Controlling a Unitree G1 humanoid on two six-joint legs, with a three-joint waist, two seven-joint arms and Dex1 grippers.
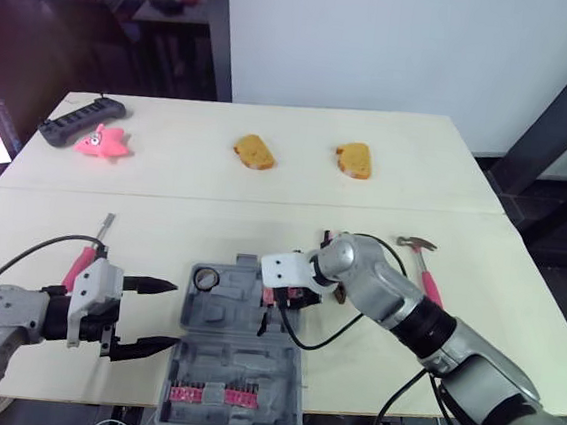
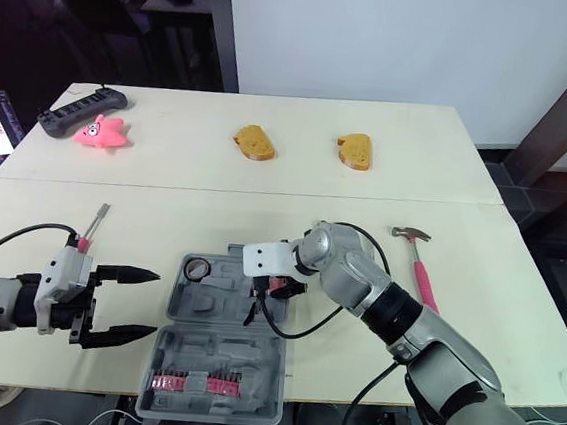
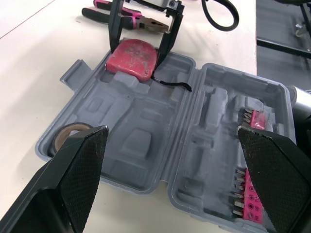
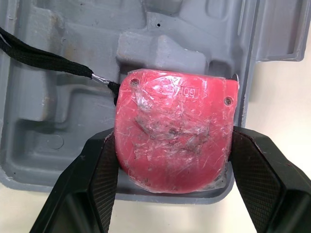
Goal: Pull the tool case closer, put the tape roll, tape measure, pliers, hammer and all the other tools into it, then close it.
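The grey tool case (image 1: 235, 354) lies open near the table's front edge, with a tape roll (image 1: 206, 278) in its far left corner. My right gripper (image 1: 281, 297) is shut on the red tape measure (image 4: 174, 131), which sits low over the case's far right corner; its black strap (image 4: 43, 60) trails across the moulded tray. My left gripper (image 1: 169, 314) is open just left of the case, nothing between its fingers. Just right of the case's far half lie the pliers (image 3: 127, 18). The pink-handled hammer (image 1: 422, 264) lies to the right.
A pink-handled screwdriver (image 1: 92, 249) lies behind my left gripper. Pink bit holders (image 1: 214, 395) sit in the case's near half. Far back are a black power strip (image 1: 82, 119), a pink toy (image 1: 104, 142) and two bread pieces (image 1: 254, 151) (image 1: 354, 160).
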